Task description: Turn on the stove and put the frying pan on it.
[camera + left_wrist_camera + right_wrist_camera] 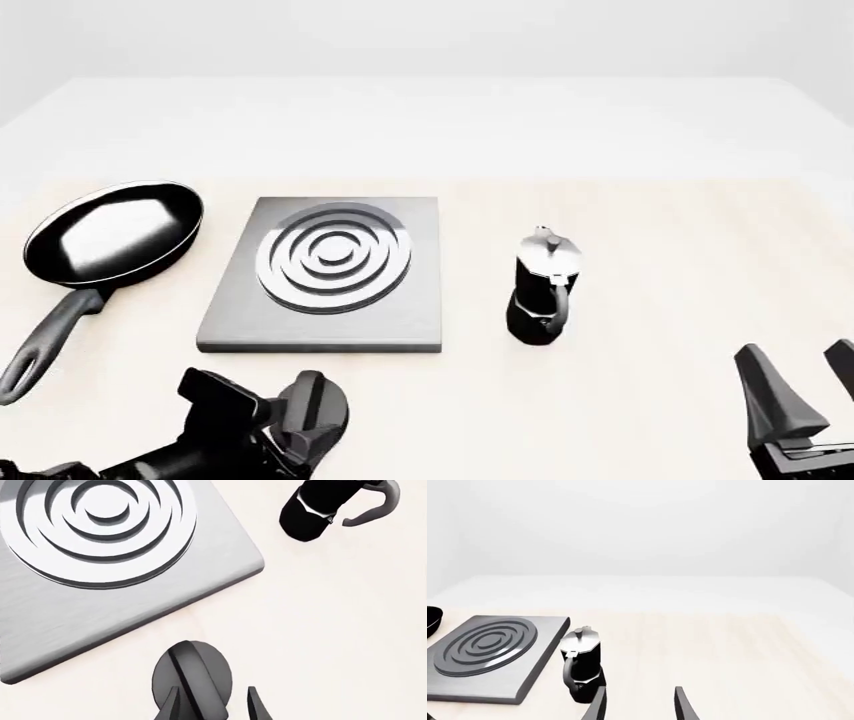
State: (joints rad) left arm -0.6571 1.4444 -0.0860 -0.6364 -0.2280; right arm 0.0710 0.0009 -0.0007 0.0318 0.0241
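Both claws stand open. Left claw (213, 705) straddles the knob (192, 677), half hidden; right claw (801, 385), cut off, holds nothing.

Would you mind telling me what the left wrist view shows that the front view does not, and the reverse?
Only the left wrist view shows up close the black oval knob beside the stove slab's edge, with the open left gripper poised at it, one fingertip over the knob; in the front view the left arm hides part of the knob.

Only the front view shows the frying pan on the table left of the stove, and the right gripper low on the right.

Both show the ringed stove slab and the moka pot.
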